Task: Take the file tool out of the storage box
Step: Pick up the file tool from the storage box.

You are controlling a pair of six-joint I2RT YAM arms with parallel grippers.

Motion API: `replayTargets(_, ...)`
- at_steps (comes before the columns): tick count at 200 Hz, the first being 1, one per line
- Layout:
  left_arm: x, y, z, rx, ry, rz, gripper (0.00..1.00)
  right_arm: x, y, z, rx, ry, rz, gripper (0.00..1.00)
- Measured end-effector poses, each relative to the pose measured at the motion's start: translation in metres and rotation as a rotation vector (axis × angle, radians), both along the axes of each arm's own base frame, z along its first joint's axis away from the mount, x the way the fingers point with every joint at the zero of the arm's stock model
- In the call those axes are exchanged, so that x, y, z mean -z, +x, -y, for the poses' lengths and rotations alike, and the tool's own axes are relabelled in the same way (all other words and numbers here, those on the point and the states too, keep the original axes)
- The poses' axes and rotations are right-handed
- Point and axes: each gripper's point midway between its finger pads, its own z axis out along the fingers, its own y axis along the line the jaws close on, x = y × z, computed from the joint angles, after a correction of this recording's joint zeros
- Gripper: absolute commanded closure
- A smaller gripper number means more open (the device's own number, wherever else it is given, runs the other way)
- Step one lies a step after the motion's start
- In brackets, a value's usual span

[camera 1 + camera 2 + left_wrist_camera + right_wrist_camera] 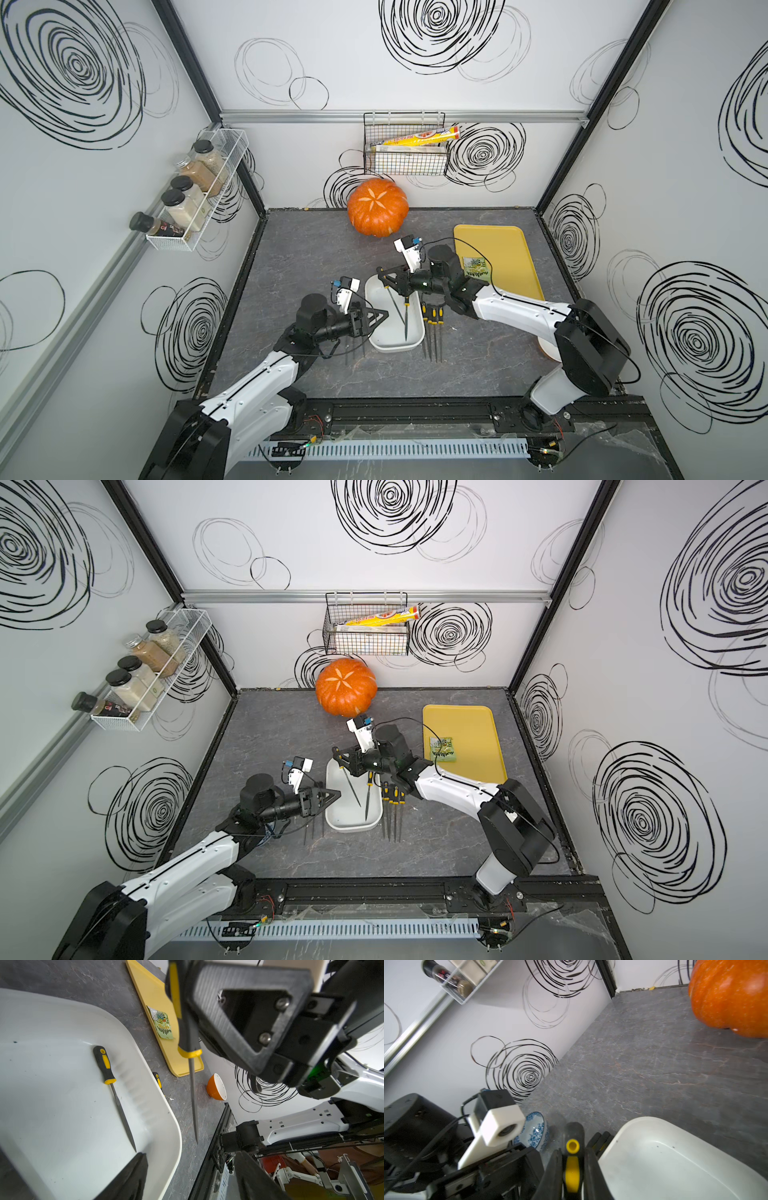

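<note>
Left wrist view is showing the left gripper (190, 1159) hovering at the left rim of the storage box (166, 1118), its fingers (133, 1176) spreading wide and gripping nothing. Inside the box a spare file (105, 1064) is lying flat. Over the box's far end the right gripper (385, 284) is clamping the handle of the file tool (187, 1028), whose blade is hanging slanted above the box floor. Just right of the box, three more files (432, 316) are lying side by side on the table (332, 257).
</note>
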Motion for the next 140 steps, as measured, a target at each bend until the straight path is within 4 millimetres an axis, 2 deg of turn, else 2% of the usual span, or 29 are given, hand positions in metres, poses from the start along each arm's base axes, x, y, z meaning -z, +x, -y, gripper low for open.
replayTargets(60, 0.003, -0.004, 0.015, 0.03, 0.041, 0.034, 0.43, -0.025, -0.019, -0.007, -0.059, 0.173, 0.012, 0.96)
replayTargets(74, 0.001, -0.003, 0.017, 0.028, 0.049, 0.051, 0.56, -0.025, -0.022, -0.005, -0.06, 0.2, 0.011, 0.96)
replayTargets(140, -0.001, -0.004, 0.027, 0.057, 0.055, 0.071, 0.78, -0.029, -0.025, 0.0, -0.041, 0.266, 0.03, 0.95)
